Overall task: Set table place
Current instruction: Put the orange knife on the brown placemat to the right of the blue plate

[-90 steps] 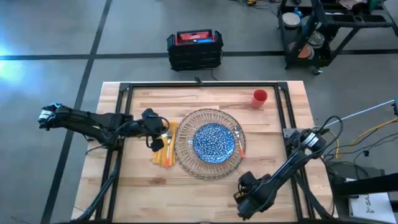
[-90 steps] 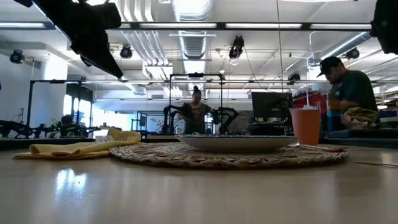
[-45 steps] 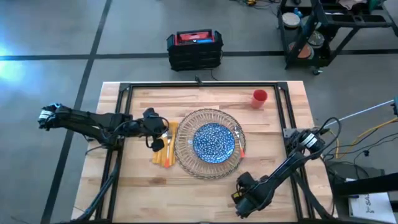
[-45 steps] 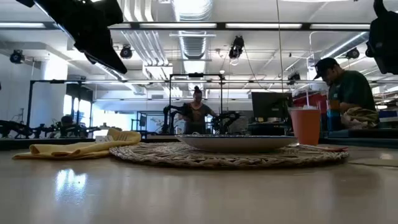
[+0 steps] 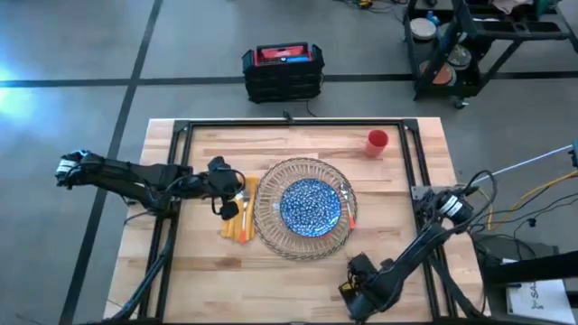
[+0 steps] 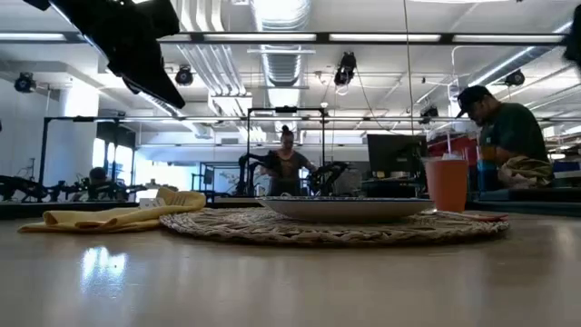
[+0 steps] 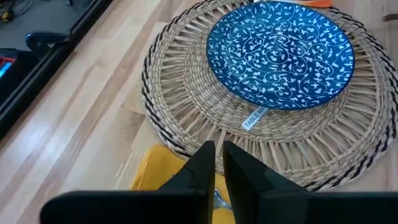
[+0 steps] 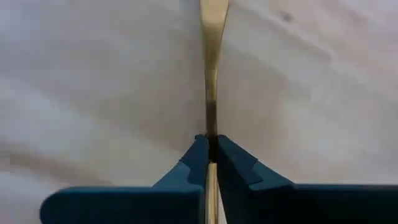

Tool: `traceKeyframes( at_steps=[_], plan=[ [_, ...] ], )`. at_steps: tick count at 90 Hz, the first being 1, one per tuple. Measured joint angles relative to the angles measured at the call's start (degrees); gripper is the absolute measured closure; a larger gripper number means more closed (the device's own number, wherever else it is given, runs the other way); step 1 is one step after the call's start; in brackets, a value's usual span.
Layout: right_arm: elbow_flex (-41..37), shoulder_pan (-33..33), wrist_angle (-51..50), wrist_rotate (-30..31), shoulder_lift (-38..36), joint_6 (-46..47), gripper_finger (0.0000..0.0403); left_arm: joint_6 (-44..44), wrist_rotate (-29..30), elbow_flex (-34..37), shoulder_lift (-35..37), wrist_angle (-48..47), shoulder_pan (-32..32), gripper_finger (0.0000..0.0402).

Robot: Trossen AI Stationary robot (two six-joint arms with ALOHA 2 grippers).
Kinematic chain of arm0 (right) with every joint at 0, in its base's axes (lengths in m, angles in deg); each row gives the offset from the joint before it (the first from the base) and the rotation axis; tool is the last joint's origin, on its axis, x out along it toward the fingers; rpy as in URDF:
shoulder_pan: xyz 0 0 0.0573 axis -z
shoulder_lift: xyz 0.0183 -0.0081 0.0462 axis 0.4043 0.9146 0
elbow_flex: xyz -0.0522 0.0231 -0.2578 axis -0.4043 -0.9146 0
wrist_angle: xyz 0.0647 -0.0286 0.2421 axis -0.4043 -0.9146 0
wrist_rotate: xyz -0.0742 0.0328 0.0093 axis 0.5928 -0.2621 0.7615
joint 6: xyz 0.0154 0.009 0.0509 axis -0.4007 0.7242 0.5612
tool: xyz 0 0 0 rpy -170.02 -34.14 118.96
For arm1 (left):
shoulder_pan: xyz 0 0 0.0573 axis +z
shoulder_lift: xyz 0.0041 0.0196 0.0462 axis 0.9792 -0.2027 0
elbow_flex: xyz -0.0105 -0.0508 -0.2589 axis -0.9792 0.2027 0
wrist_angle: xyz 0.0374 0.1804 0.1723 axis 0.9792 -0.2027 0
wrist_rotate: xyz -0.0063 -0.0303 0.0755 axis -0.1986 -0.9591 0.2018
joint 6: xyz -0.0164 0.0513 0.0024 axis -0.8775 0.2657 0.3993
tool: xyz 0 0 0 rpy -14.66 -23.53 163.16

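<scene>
A: Near edge first. What was there?

B: Right gripper (image 8: 211,140), low over the near edge of the table (image 5: 271,275), right of centre. Fingers (image 8: 194,158) were pinched tight on a thin gold strip (image 8: 212,56) seen edge-on. Poss. cutlery, couldn't tell. Plain wood under it.

A: Room around it?

B: Bare wood ran along the near side between the table edge and the woven round mat (image 5: 271,226). The gripper was well apart from the mat's near rim.

A: Mid-table?

B: The mat lay approx. centre, with the blue-patterned plate (image 5: 310,205) flat on it, inside the weave, a wide ring of mat showing all round. A small label (image 7: 254,117) lay on the mat by the plate's rim. Just right of the plate, one orange handle (image 5: 350,213) lay over the mat's edge.

A: Left side?

B: The yellow napkin (image 5: 237,217) lay against the mat's left rim, w/ orange-handled cutlery (image 5: 240,229) on it. Left gripper (image 7: 219,148) hung over the napkin, just beside that rim. Its fingers (image 7: 202,163) were drawn together, only a slit between them, nothing held. Left of the napkin, the wood was clear out to the black frame rail.

A: Far side?

B: The red-orange cup (image 5: 377,142) stood upright near the far right corner, well apart from the mat. Otherwise bare wood along the far edge. Beyond, on the floor, sat a black and red case (image 5: 283,70), and a black cart (image 5: 470,41) far right. In the low view a person in a cap (image 6: 508,132) was at the right, behind the cup.
</scene>
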Motion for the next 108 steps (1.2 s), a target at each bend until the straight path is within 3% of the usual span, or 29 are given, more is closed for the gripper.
traceKeyframes(
  at_steps=[20, 31, 43, 58, 81, 108],
  plan=[
    [2.68, 1.16, -8.44, 6.03, -1.07, 1.42, 0.0402, 0.01, 0.0, 0.0, 0.0, 0.12, 0.0, 0.0382],
    [2.28, 5.53, -17.76, 11.06, -2.72, 2.57, 0.0403, 0.35, 0.0, 0.0, 0.0, 0.78, 0.0, 0.0382],
    [-0.76, 12.93, -21.43, 14.49, -5.9, 0.2, 0.0403, 0.97, 0.08, -0.1, 0.0, 0.86, 0.0, 0.0382],
    [-7.9, 24.05, -15.12, 15.62, -10.46, -9.28, 0.0403, 1.28, 0.17, -0.63, 0.0, 1.0, 0.0, 0.0382],
    [-17.01, 36.71, -0.52, 11.42, -14.82, -21.13, 0.0403, 1.32, 0.09, -0.57, -0.02, -1.12, 0.0, 0.0382],
    [-21.03, 40.41, 12.45, 7.68, -14.56, -26.56, 0.0403, 0.57, 0.04, -0.55, -0.02, -1.79, 0.0, 0.0382]
  ],
)
